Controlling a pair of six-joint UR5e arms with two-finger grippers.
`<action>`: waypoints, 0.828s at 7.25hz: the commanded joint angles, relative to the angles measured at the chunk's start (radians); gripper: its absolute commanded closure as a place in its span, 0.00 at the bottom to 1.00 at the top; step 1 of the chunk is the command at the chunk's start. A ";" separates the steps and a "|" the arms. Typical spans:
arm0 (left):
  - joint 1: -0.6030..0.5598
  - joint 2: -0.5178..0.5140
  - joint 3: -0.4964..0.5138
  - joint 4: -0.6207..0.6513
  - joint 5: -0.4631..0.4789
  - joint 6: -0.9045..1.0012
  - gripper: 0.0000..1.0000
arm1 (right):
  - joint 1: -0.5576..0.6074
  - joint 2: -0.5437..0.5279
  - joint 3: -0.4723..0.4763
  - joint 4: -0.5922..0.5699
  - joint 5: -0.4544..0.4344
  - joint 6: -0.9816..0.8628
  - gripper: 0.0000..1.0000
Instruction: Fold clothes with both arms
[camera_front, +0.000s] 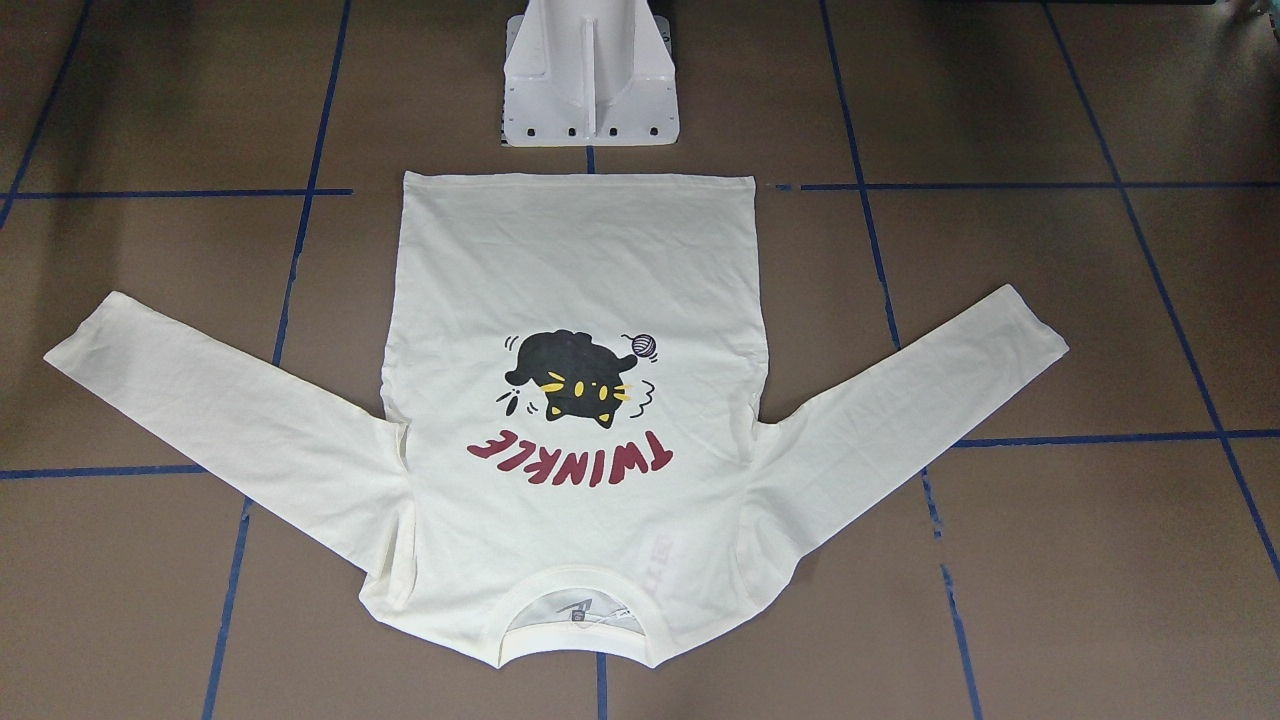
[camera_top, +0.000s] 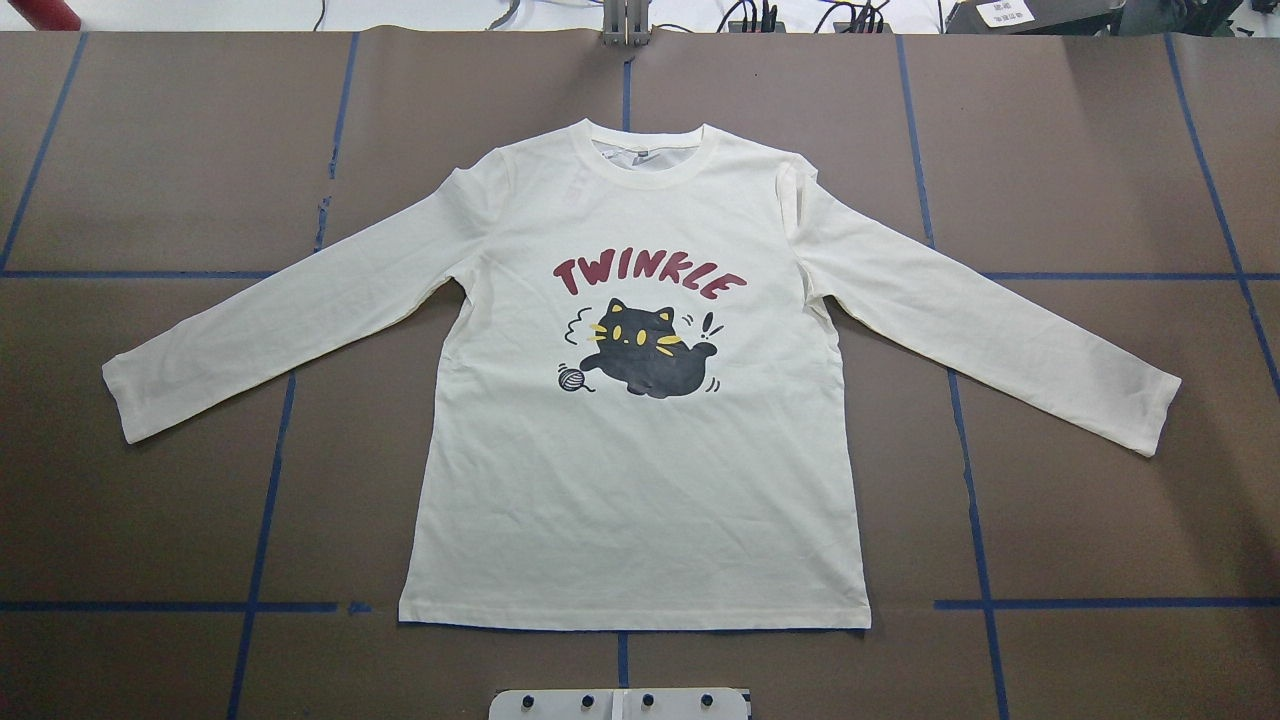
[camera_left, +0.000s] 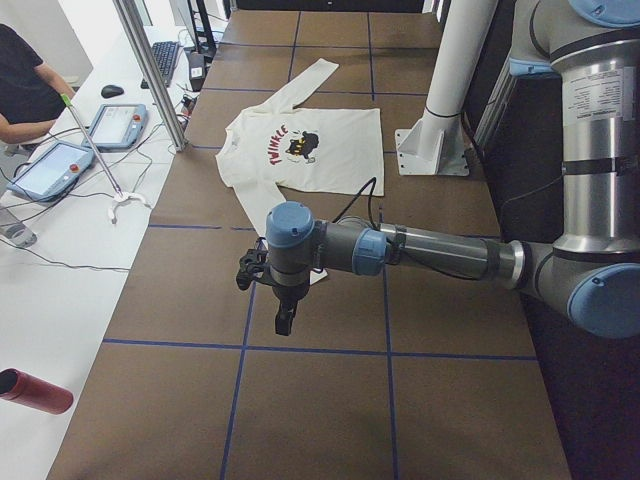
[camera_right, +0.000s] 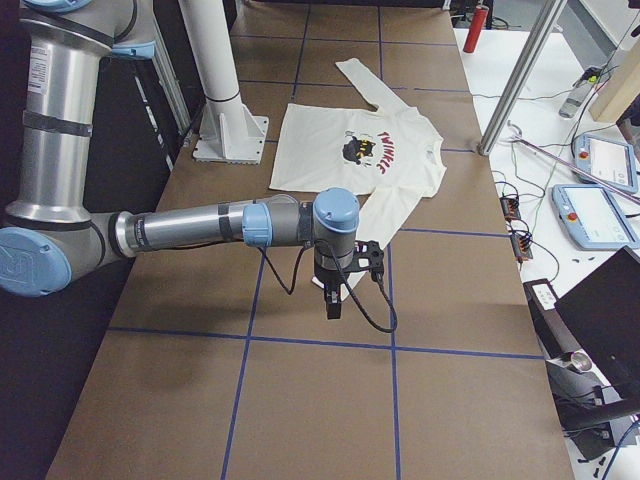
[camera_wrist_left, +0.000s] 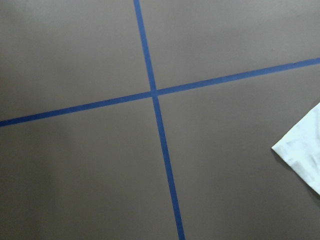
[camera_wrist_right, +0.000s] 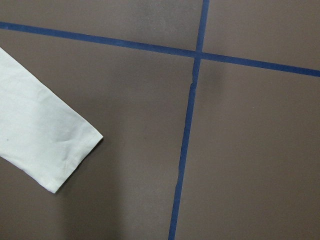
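The cream-white long-sleeved shirt (camera_top: 640, 480) lies flat and print-up on the brown table, sleeves spread to both sides, collar (camera_top: 645, 168) at the far edge from the robot. The black cat and red "TWINKLE" print (camera_front: 570, 400) face up. My left gripper (camera_left: 285, 320) hangs over bare table beyond the sleeve end (camera_wrist_left: 305, 155) on that side. Likewise my right gripper (camera_right: 334, 305) hovers past the other sleeve's cuff (camera_wrist_right: 60, 160). Both touch nothing. They show only in the side views, so I cannot tell whether they are open or shut.
The white central pedestal (camera_front: 590, 80) stands just behind the shirt's hem. Blue tape lines (camera_top: 270, 470) grid the table. A person (camera_left: 25, 90), tablets (camera_left: 55, 165) and cables sit at a side bench; a metal post (camera_left: 150, 70) rises at the table's far edge.
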 joint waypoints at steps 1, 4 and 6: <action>-0.005 -0.004 -0.023 0.017 -0.017 -0.001 0.00 | 0.000 -0.004 -0.001 0.002 0.025 0.003 0.00; -0.003 -0.004 -0.029 -0.009 -0.043 -0.005 0.00 | -0.047 -0.009 -0.012 0.040 0.134 0.013 0.00; -0.005 -0.013 0.003 -0.134 -0.088 -0.010 0.00 | -0.205 0.000 -0.096 0.230 0.134 0.109 0.00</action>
